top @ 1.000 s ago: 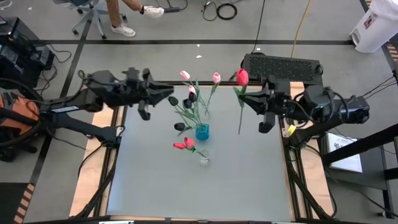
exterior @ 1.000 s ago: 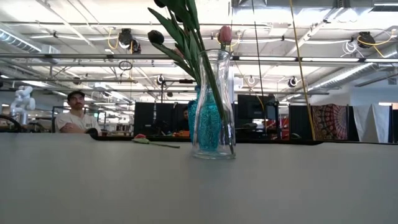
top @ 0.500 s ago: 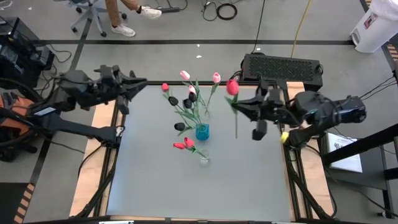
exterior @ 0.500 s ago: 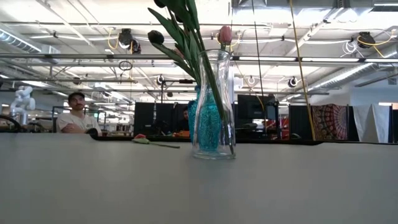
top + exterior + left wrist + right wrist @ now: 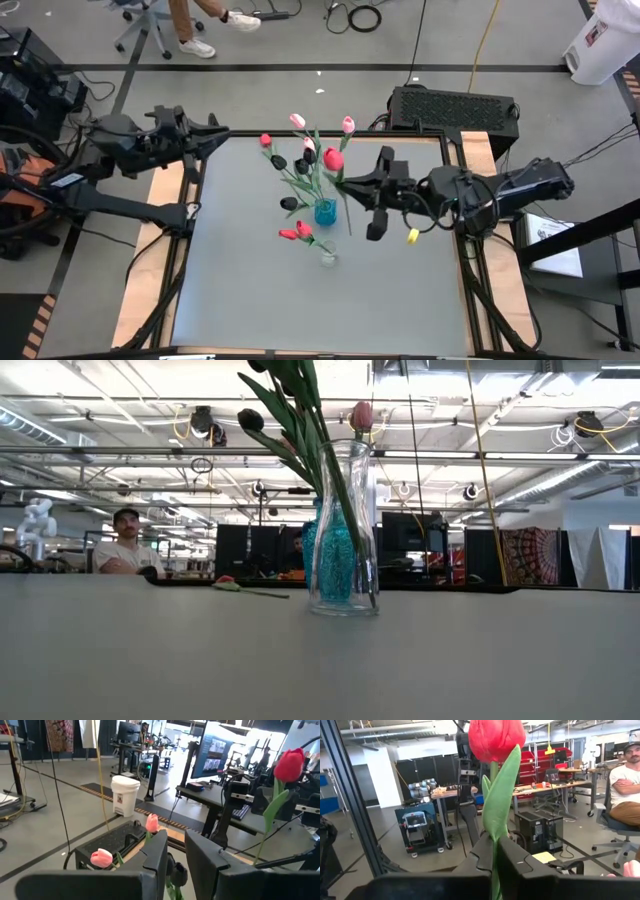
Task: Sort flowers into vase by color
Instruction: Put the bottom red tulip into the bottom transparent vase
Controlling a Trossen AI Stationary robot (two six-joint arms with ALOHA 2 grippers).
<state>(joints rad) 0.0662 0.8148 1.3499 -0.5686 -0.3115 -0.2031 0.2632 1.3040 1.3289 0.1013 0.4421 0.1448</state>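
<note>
One red tulip [image 5: 333, 159] stands clamped in the right gripper [image 5: 345, 184] beside the blue vase [image 5: 325, 212]; the left gripper [image 5: 222, 133] waits empty, fingers slightly apart.

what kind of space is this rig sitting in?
Looks like an open-plan robotics lab or workshop: exposed ceiling trusses and strip lights, rows of monitors and workbenches, and a seated person behind the table.
</note>
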